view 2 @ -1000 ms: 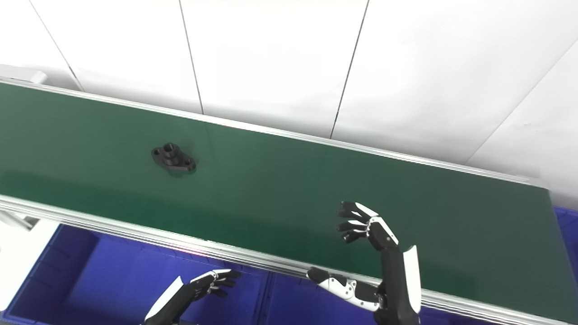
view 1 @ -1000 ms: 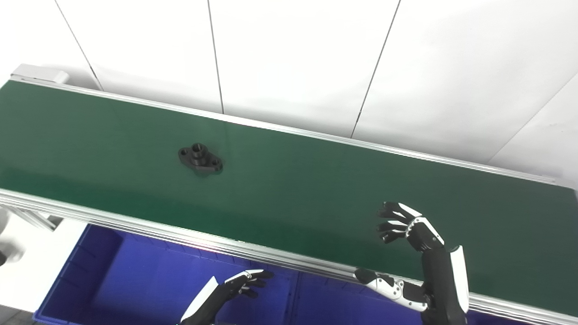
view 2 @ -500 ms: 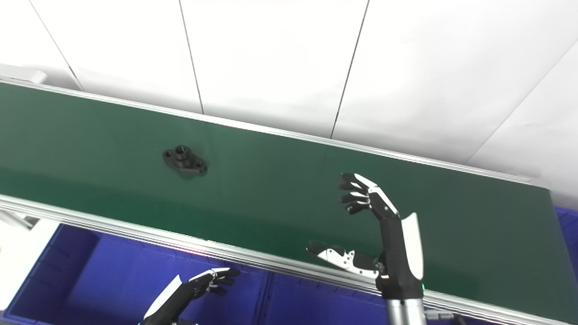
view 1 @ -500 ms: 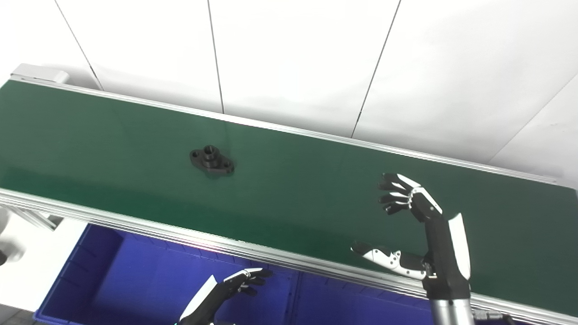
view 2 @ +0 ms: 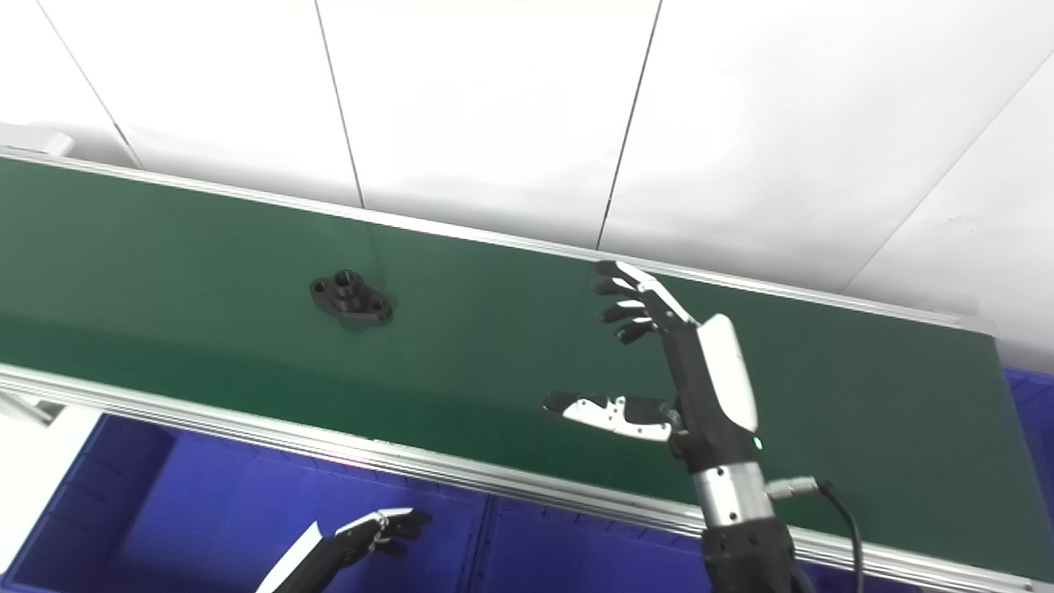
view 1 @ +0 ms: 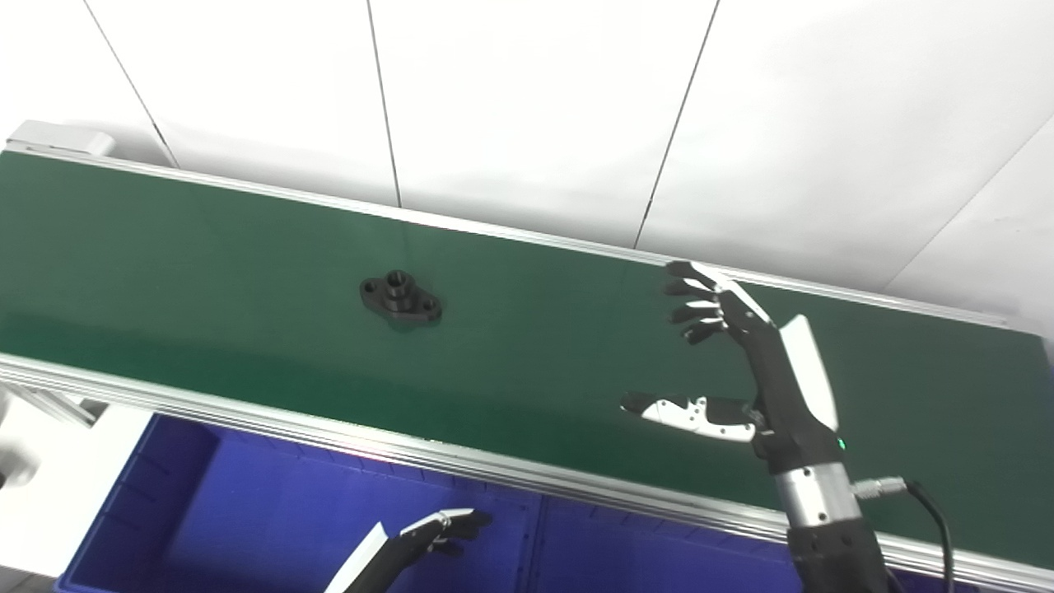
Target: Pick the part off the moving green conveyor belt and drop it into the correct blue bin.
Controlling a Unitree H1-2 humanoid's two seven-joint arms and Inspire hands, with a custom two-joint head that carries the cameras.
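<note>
The part (view 1: pixel 400 298) lies flat on the belt (view 1: pixel 206 263), well left of the spread, empty right hand (view 1: pixel 741 362); its long axis runs along the belt; the left hand (view 1: pixel 436 527) waits low, grip unclear.

We look down from head height through two cameras set side by side, both facing forward and down onto the green conveyor belt (view 1: pixel 206 247), which runs slantwise from upper left to lower right of the frame, with the white wall panels (view 1: pixel 527 107) behind it. The blue bins (view 2: pixel 165 511) fill the lower left. Both views share nearly the whole scene; in the right eye view everything sits slightly further left. We stand close, arms entering from the bottom edge.
</note>
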